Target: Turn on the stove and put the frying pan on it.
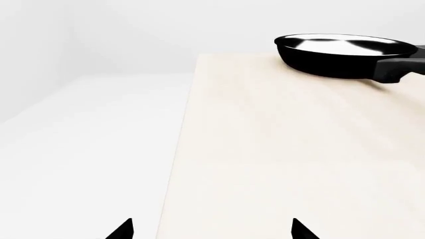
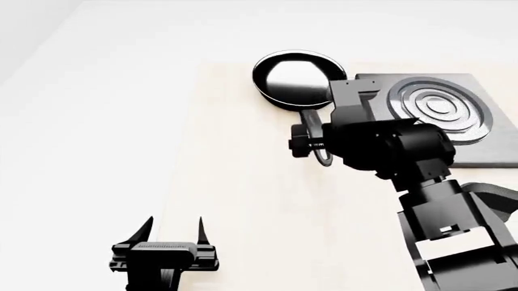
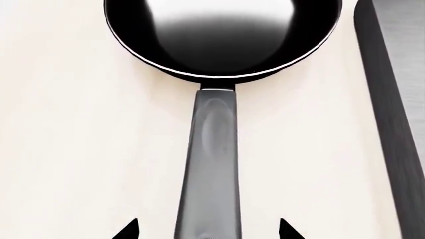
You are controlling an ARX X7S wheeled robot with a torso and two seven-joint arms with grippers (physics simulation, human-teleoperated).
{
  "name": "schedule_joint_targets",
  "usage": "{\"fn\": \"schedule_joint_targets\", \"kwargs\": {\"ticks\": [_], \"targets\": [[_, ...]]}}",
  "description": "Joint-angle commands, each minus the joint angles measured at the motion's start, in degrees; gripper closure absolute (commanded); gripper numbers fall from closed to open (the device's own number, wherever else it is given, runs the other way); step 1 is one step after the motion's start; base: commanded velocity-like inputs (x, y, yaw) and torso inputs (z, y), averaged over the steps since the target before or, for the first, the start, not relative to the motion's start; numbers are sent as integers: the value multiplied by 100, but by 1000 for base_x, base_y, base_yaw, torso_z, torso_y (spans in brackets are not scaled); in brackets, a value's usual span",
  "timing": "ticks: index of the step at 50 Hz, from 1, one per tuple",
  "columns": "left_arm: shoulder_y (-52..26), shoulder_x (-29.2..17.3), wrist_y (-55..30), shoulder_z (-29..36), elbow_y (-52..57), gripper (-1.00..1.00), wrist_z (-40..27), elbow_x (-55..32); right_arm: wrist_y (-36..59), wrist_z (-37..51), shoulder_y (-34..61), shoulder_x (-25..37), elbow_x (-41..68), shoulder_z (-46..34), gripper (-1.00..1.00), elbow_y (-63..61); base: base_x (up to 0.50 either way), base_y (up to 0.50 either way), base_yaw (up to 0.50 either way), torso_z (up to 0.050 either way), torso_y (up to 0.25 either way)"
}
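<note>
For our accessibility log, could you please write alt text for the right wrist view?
A black frying pan lies on a pale wooden table, its long handle running straight back between the open right gripper fingertips. The dark grey edge of the stove runs alongside the pan, apart from it.

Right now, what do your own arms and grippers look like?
Both are black. The left gripper has two slim pointed fingers on a ribbed block. The right arm is bulky, of boxy and rounded glossy segments with a small white-marked knob at its side. A black cable shows along the right arm.
</note>
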Motion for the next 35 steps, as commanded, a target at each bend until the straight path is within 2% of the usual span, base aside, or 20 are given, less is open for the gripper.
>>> {"fn": "schedule_joint_targets", "kwargs": {"ticks": [1,35], "targets": [[-6,-10,2,16,-1,-100,-12,-9,-35,-37,5,-20,-26,-51,-100,135,0,0,0,0,0],[-6,-36,29,60,-8,-100,-50,-29,-310,-227,-21,-118,-153,-224,-100,584,0,0,0,0,0]]}}
